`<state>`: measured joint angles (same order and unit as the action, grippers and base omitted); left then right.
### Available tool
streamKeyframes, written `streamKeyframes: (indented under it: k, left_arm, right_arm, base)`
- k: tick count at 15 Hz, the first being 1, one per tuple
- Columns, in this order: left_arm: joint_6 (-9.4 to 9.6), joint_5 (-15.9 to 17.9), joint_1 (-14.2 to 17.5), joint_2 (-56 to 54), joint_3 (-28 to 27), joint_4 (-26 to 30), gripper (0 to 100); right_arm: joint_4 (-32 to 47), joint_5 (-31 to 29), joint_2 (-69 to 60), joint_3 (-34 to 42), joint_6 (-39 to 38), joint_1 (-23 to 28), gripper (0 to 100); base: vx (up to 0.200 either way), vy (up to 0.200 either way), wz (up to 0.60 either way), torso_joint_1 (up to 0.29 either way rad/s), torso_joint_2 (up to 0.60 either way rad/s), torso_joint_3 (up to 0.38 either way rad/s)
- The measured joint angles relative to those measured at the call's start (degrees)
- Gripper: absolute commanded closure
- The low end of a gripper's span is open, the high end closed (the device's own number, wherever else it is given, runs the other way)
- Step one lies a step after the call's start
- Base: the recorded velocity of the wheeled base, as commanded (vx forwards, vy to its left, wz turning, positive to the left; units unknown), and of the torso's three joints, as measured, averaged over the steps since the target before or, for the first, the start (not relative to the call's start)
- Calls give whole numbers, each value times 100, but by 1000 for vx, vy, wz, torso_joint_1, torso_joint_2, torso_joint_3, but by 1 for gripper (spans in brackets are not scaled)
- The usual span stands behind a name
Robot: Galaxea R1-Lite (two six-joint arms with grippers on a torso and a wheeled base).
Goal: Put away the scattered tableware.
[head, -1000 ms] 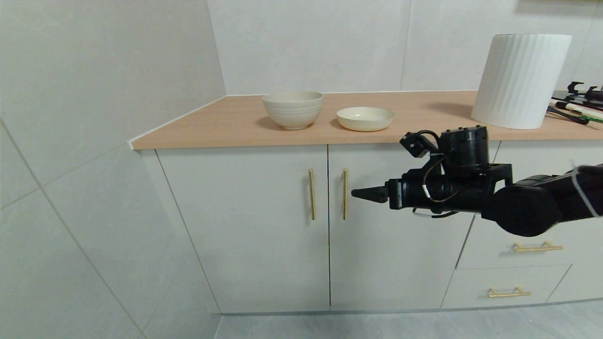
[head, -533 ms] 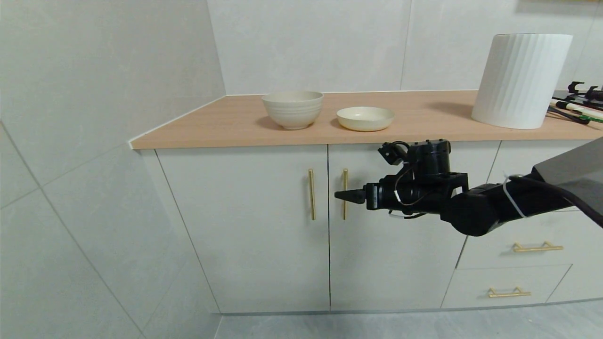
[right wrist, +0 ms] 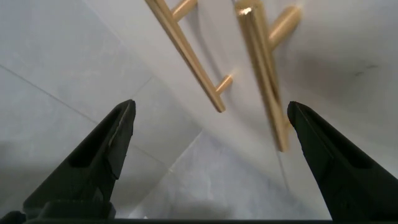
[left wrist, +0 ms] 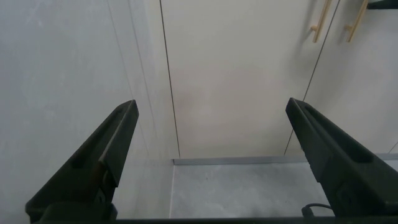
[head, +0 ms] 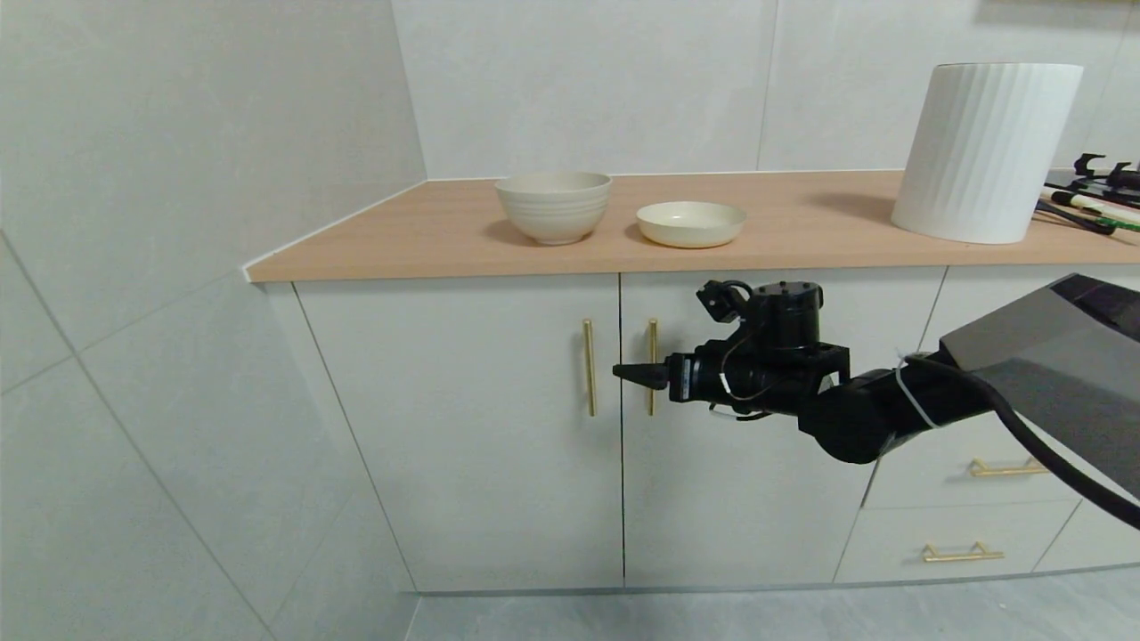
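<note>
Items counted.
One bowl (head: 553, 206), one shallow dish (head: 691, 223) and one ribbed white container (head: 984, 151) are counted; two vertical door handles (head: 589, 368) and two drawer handles (head: 962, 554) are seen.

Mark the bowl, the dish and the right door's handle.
bowl (head: 553, 212): head view, ribbed outer wall.
dish (head: 691, 235): head view, front outer wall.
right door's handle (head: 652, 341): head view, upper half of the bar.

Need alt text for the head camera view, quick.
The right gripper is level with the gold handle of the shut right cabinet door. On the counter above stand a ribbed bowl and a shallow dish, apart.
</note>
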<state>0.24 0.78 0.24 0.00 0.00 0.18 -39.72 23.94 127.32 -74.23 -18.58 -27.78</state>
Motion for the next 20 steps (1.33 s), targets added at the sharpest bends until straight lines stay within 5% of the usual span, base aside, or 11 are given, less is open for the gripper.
streamKeyframes:
  k: [20]
  left_arm:
    - [-13,0,0,0,0,0,0]
  right_arm:
    - [-561,52,94,201,-695,-187,0]
  base:
    - [0,0,0,0,0,0]
